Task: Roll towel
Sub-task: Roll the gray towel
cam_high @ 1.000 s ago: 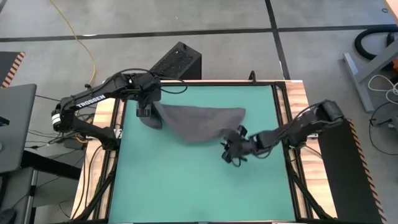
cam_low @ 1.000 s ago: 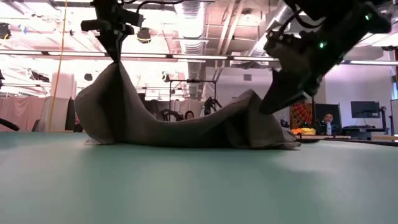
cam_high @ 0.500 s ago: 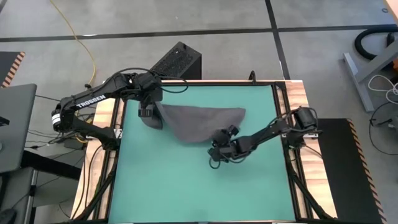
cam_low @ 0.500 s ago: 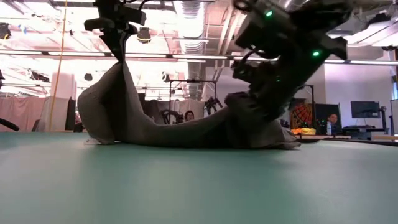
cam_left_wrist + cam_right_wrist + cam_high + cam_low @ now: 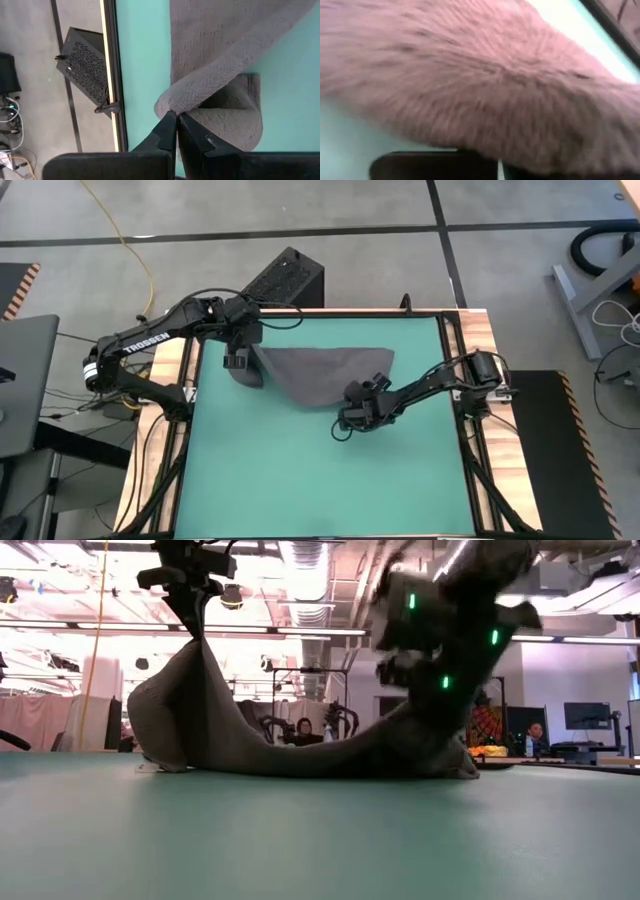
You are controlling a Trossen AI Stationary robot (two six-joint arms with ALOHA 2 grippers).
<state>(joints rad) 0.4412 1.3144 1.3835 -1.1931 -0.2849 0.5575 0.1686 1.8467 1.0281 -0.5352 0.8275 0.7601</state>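
Observation:
The dark grey towel (image 5: 320, 375) lies on the green mat (image 5: 300, 480), its far left corner lifted. My left gripper (image 5: 238, 361) is shut on that corner. In the low view it (image 5: 192, 625) holds the cloth up like a tent, and the rest of the towel (image 5: 260, 740) sags onto the mat. My right gripper (image 5: 350, 416) is low at the towel's near edge, right of the middle, and is shut there (image 5: 440, 710). The towel (image 5: 495, 75) fills the right wrist view. My left gripper pinches the towel's raised far left corner (image 5: 172, 106) between its two fingertips (image 5: 167, 127), coming down at a slant from above. The cloth is bunched there and hangs below the fingers, its lower part on the mat. My right gripper meets the towel's near edge (image 5: 345, 402), slanting down from the table's right. The cloth lies over its fingers and hides the contact. That part of the towel lies on the mat.
A black perforated box (image 5: 285, 280) stands on the floor beyond the table's far edge. Wooden rails (image 5: 165, 390) border the mat. The mat's near half is bare green. People sit in the room behind (image 5: 303, 727).
My right gripper has gone toward the table's far edge and down to the towel's near edge, tipping further down, and has shut there. The towel's raised hump on the right has sunk lower. My left gripper has kept the corner lifted.

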